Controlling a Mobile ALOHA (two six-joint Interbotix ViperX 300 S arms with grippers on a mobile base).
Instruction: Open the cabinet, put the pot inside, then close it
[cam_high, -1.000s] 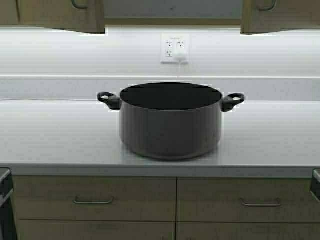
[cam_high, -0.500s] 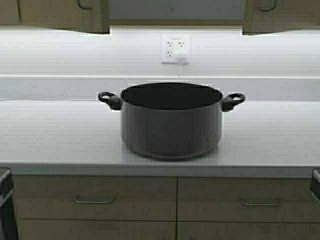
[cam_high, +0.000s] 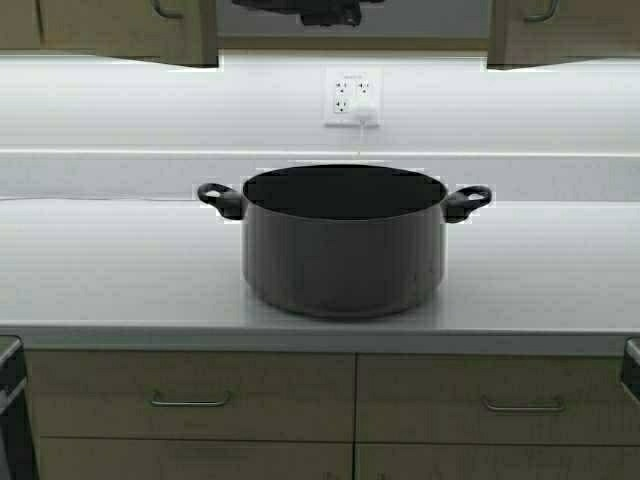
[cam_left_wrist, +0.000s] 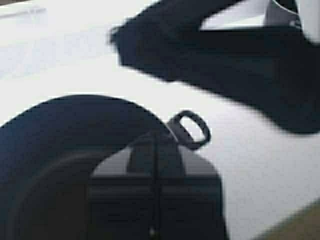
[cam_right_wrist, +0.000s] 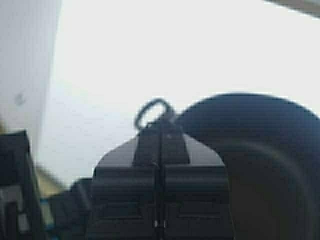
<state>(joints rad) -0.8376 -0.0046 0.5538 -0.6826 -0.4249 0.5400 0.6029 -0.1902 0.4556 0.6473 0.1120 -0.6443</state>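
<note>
Left wrist view, left gripper (cam_left_wrist: 155, 150) closed above pot (cam_left_wrist: 65, 165)

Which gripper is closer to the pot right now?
Left, it seems. The left gripper hangs over the open mouth of the pot; the right gripper hangs over a side handle, beside the rim.

Showing a wide dark-grey metal pot (cam_high: 343, 250) with a dull satin sheen on its wall and matt black loop handles (cam_high: 221, 199). Lying smooth and faintly speckled, the pale stone-like desk (cam_high: 110, 270). Looking matt and wood-grained, the tan drawer fronts (cam_high: 190, 400) with brushed metal pulls (cam_high: 188, 403).
</note>
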